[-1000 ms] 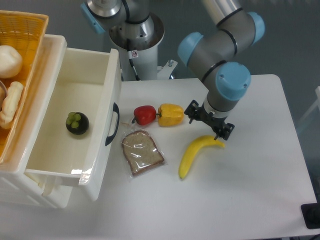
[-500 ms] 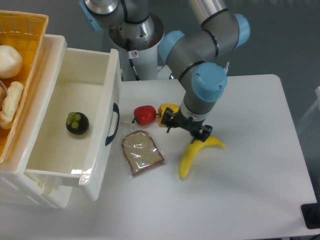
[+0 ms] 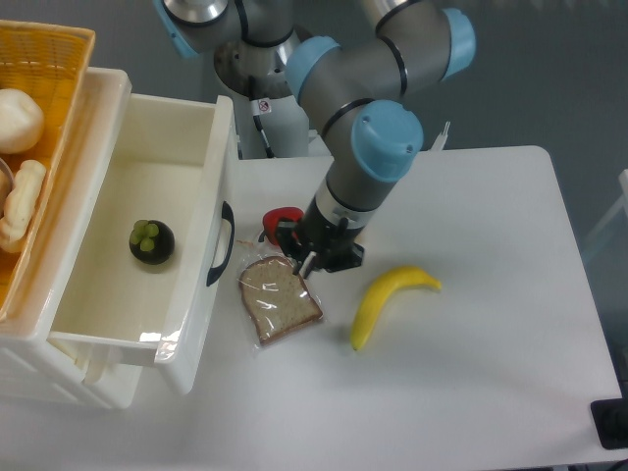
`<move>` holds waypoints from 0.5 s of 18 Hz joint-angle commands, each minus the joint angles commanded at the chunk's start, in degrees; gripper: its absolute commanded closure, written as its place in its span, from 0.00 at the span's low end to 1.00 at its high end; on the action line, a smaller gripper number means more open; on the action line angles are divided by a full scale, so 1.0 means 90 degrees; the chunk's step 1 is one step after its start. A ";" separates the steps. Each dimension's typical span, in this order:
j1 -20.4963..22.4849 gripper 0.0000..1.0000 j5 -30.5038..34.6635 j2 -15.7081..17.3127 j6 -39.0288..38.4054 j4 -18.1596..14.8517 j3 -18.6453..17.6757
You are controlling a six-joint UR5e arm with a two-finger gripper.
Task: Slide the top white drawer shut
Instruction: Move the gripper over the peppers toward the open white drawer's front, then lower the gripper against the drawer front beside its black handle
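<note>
The top white drawer (image 3: 214,177) stands pulled out to the right from the cabinet at the left, cream inside, with a curved black handle (image 3: 222,244) on its front. A dark mangosteen (image 3: 151,240) lies inside it. My gripper (image 3: 306,262) hangs well above the table just right of the drawer front, above the bagged bread slice (image 3: 281,300) and in front of the red pepper (image 3: 286,217). Its fingers show as one narrow tip, shut and holding nothing. It is a short gap away from the handle, not touching it.
A banana (image 3: 390,296) lies on the white table (image 3: 471,373) right of the gripper. An orange wicker basket (image 3: 44,59) with bread rolls sits on the cabinet top. The lower white drawer (image 3: 59,378) shows below the open one. The arm hides the yellow pepper.
The gripper has moved left across the table, from beside the banana's tip to over the peppers and bread, closer to the drawer front. The drawer has not moved.
</note>
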 joint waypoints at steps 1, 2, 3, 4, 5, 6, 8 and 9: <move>0.0000 0.90 -0.0185 0.0068 0.0000 -0.0137 0.0000; -0.0010 0.90 -0.0284 0.0117 0.0010 -0.0216 0.0000; -0.0048 0.90 -0.0333 0.0147 0.0010 -0.0255 0.0000; -0.0126 0.90 -0.0411 0.0157 0.0000 -0.0256 0.0010; -0.0137 0.90 -0.0508 0.0157 -0.0010 -0.0256 0.0010; -0.0146 0.90 -0.0596 0.0157 -0.0010 -0.0256 0.0010; -0.0185 0.90 -0.0636 0.0157 0.0019 -0.0246 0.0010; -0.0214 0.90 -0.0656 0.0157 0.0020 -0.0246 0.0019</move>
